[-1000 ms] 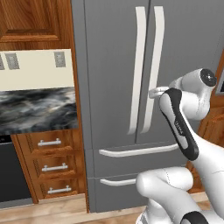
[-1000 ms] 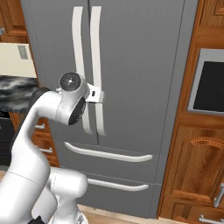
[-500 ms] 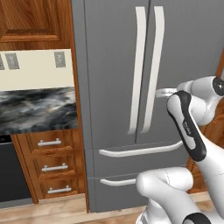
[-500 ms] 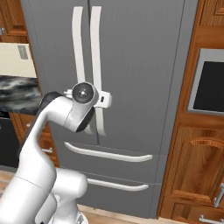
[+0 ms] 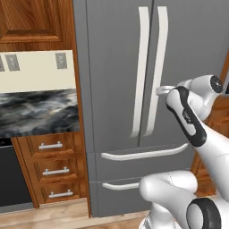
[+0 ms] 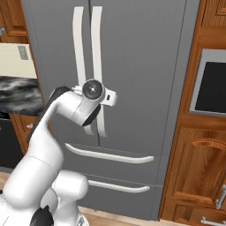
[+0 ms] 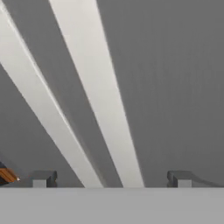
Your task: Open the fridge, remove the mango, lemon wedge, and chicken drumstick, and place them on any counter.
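The grey fridge (image 5: 112, 67) (image 6: 145, 66) stands with both doors shut, so the mango, lemon wedge and chicken drumstick are hidden. My gripper (image 5: 161, 89) (image 7: 111, 179) is open at mid height of the right door's long white handle (image 5: 156, 58) (image 6: 97, 44). In the hand view that handle (image 7: 100, 87) runs down between my two fingertips (image 7: 42, 178), which stand wide apart and a little short of it, with the left door's handle (image 7: 39, 105) beside it. A black marbled counter (image 5: 36, 112) (image 6: 15, 95) lies left of the fridge.
Two fridge drawers with white bar handles (image 5: 143, 154) (image 6: 110, 156) sit below the doors. Wooden drawers (image 5: 53, 156) are under the counter, beside a dark appliance front (image 5: 9, 179). A built-in oven (image 6: 212, 84) and wooden cabinets (image 6: 198, 167) stand right of the fridge.
My wrist and hand have swung right and forward, closer to the fridge doors, bringing the fingers up to the right door's handle. The jaws stay wide apart.
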Controlling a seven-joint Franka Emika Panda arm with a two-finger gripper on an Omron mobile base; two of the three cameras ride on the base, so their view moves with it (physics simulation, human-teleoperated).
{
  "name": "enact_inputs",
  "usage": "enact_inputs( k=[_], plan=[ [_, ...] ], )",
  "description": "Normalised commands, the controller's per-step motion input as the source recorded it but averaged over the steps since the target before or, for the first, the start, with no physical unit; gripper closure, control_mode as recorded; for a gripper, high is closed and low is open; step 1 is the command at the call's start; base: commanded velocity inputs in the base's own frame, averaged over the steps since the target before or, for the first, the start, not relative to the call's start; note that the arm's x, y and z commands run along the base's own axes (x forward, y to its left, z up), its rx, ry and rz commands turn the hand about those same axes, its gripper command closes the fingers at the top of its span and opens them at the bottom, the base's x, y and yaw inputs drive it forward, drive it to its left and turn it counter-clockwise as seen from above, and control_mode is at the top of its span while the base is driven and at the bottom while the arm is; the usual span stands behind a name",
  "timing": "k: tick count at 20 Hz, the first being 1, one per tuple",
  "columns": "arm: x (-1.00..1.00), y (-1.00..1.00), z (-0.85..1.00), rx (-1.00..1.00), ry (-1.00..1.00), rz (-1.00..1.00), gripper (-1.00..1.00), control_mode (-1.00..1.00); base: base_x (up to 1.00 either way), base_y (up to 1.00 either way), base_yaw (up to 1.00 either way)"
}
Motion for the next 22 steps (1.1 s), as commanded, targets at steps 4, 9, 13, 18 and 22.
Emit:
enact_inputs(
  k=[4,9,13,18,22],
  plan=[
    [0.7,-0.06,0.0,0.05,0.08,0.0,-1.0,-1.0,0.0,0.0,0.0],
    [0.7,0.0,0.0,0.06,0.01,0.0,-1.0,-1.0,0.0,0.0,0.0],
    [0.71,0.0,0.0,0.04,0.0,0.0,-1.0,-1.0,0.0,0.0,0.0],
    [0.65,0.0,-0.03,0.01,0.0,0.0,-1.0,-1.0,0.0,0.0,0.0],
    [0.43,0.09,-0.11,0.0,-0.06,0.0,-1.0,-1.0,0.0,0.0,0.0]
  ],
)
